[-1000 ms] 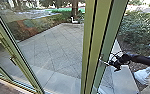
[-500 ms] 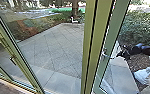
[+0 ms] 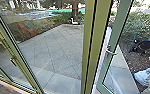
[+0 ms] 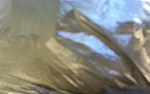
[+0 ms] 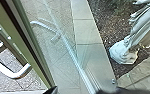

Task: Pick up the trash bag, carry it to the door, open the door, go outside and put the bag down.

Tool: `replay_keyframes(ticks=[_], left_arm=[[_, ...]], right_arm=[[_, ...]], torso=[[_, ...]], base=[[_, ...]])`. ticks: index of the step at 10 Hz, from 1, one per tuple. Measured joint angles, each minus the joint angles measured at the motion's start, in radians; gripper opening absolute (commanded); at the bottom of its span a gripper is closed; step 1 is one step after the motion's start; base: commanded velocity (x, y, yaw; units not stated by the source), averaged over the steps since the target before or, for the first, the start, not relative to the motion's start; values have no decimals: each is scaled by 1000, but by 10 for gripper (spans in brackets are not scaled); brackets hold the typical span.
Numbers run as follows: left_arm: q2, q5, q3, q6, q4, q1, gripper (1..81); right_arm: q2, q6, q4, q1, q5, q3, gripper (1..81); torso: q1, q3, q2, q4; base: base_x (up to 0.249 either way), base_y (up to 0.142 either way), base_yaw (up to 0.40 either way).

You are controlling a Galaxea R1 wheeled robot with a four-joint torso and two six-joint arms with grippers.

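Saw the green-framed door (image 3: 117,27) swung farther from the olive post (image 3: 101,15) than in the earlier frame, right of centre in the head view. Took that for headway on the opening step, with the way out seemingly still too narrow. Found the trash bag (image 4: 61,57), judging by crumpled, shiny plastic, across the left wrist view. Noted the right gripper (image 3: 136,47) shifted toward the right edge, above a statue's foot (image 3: 142,76) and apart from the handle (image 3: 111,52). Could not tell, for right gripper or left gripper, released from clenched.
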Motion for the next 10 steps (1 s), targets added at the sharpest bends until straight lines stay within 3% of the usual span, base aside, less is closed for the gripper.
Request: replay_keyframes(ticks=[3, 10], left_arm=[[8, -1, 0, 0, 0, 4, 10], [18, 1, 0, -1, -6, 5, 10]], right_arm=[[-90, -110, -67, 67, -40, 46, 811], [-142, -255, -492, 96, -35, 36, 811]], torso=[[-1, 20, 0, 0], [0, 20, 0, 0]], base=[[0, 0, 0], [0, 0, 0]])
